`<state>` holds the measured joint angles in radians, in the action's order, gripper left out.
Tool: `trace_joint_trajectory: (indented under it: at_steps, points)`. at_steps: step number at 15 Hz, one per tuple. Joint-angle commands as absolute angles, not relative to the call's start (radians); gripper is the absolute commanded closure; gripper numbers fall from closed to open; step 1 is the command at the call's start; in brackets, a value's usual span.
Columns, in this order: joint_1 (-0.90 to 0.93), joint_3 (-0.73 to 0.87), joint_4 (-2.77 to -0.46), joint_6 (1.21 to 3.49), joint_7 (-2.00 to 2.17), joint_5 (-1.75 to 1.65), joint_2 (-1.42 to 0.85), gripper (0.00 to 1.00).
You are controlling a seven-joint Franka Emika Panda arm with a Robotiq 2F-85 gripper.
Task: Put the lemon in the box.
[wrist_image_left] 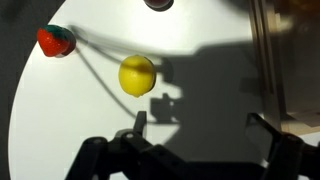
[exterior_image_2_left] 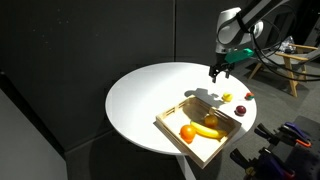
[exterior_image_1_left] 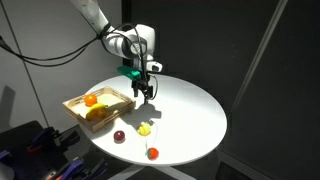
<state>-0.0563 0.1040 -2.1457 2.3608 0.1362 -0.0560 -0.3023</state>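
Note:
The lemon [wrist_image_left: 137,75] is a small yellow round fruit lying on the white round table; it shows in both exterior views [exterior_image_1_left: 144,128] [exterior_image_2_left: 226,97]. The box [exterior_image_1_left: 75,104] [exterior_image_2_left: 170,118] is a shallow tan wooden tray holding an orange and a banana; its wall shows at the right of the wrist view [wrist_image_left: 285,60]. My gripper [exterior_image_1_left: 146,90] [exterior_image_2_left: 217,71] [wrist_image_left: 200,125] is open and empty. It hovers above the table between the box and the lemon and touches neither.
A dark red ball [exterior_image_1_left: 119,136] [exterior_image_2_left: 240,111] lies near the box's corner. A red strawberry [exterior_image_1_left: 152,153] [exterior_image_2_left: 249,95] [wrist_image_left: 57,40] lies near the table edge beyond the lemon. The table rim [exterior_image_1_left: 215,140] is close to the fruits.

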Motion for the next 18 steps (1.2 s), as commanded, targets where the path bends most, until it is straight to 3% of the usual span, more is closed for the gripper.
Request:
trace_joint_trajectory:
  at_steps: [1,18]
  points:
    - [-0.056,0.108,-2.115,2.358,0.158,-0.055,-0.329,0.0]
    - [-0.062,0.19,-2.081,2.403,0.426,-0.013,-0.429,0.0]
